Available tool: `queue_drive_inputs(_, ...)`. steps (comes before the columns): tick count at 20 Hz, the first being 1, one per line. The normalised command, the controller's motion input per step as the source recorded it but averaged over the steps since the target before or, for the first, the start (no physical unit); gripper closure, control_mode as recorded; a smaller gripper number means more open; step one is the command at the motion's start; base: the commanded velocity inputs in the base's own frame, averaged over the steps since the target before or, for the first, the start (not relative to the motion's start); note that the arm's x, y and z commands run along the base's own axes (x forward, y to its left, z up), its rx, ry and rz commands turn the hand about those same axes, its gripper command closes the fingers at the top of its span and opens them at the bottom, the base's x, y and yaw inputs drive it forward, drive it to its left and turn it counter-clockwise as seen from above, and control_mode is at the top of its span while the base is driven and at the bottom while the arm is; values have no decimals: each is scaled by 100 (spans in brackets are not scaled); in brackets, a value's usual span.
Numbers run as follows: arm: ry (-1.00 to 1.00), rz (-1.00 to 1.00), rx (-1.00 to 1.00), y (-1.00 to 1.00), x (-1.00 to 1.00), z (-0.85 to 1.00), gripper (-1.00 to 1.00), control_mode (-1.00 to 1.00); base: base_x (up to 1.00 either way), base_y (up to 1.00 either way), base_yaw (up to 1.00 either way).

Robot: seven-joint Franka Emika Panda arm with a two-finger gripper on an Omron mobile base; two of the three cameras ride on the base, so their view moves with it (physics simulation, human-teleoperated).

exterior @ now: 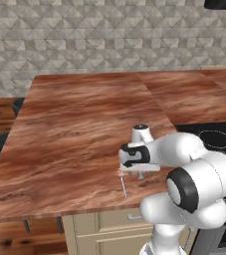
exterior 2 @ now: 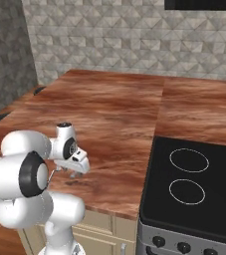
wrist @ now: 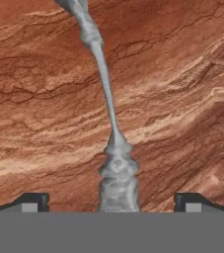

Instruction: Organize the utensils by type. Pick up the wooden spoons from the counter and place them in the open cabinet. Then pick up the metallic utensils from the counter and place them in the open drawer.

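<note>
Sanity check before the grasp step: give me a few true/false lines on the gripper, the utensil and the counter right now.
1. The gripper is open. True.
2. A silver utensil lies flat on the counter between the fingertips. True.
3. The utensil under the hand is the wooden spoon. False: it is grey metal; whether spoon or fork cannot be told.
4. The gripper hangs over the stovetop. False: it is over the counter, near its front edge, left of the stovetop.
5. The utensil is lifted off the counter. False: it rests on the wood, not gripped.
</note>
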Motion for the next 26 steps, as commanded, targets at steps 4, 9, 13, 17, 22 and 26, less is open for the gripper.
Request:
queue_drive_inputs(4,8,0,0,0,25,-47,-100,-100,0,0,0)
queue_drive_inputs(9,7,0,0,0,2,-39,-100,-100,0,0,0)
queue_drive_inputs(13,2,0,0,0,0,-44,-100,-100,0,0,0)
queue_drive_inputs(17,0,0,0,-1,-5,-55,100,-100,0,0,0)
queue_drive_inputs(22,0,-4,2,-13,-20,-63,100,-100,0,0,0)
queue_drive_inputs(26,0,-9,8,-26,-26,-58,100,-100,0,0,0)
